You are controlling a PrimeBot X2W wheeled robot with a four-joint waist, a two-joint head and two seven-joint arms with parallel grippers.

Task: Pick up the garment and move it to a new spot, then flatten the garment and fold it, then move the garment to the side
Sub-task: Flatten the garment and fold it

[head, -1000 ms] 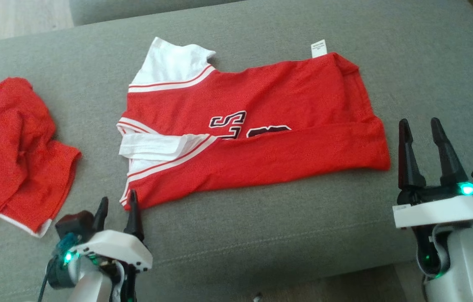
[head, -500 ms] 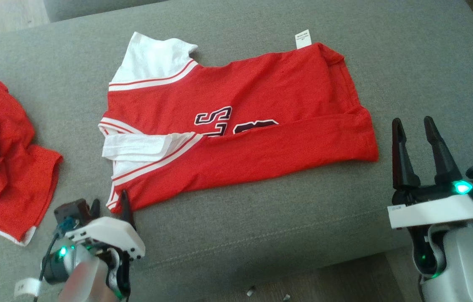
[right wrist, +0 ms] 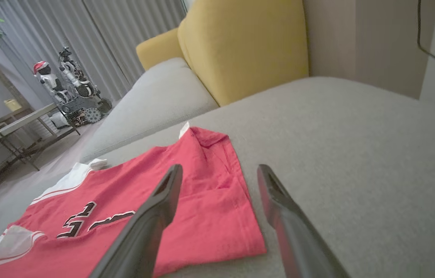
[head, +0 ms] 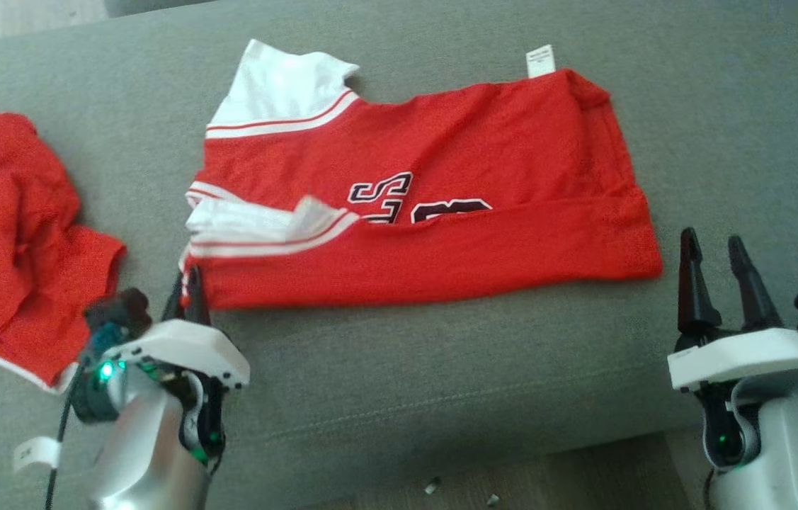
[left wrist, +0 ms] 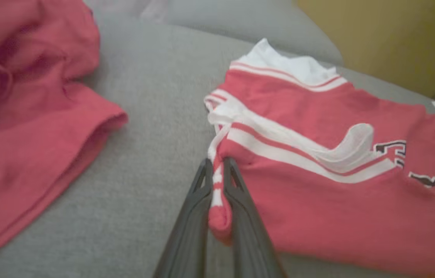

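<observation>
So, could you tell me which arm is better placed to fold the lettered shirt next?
Probably left. The left gripper is shut on a striped corner of the lettered shirt; the right gripper stands open beside the hem end, apart from it.

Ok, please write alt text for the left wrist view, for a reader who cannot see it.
The left pincer is shut on the near corner of a red jersey with white stripes, which lies on a grey cushion. A second red garment lies crumpled at the view's left, apart from it.
</observation>
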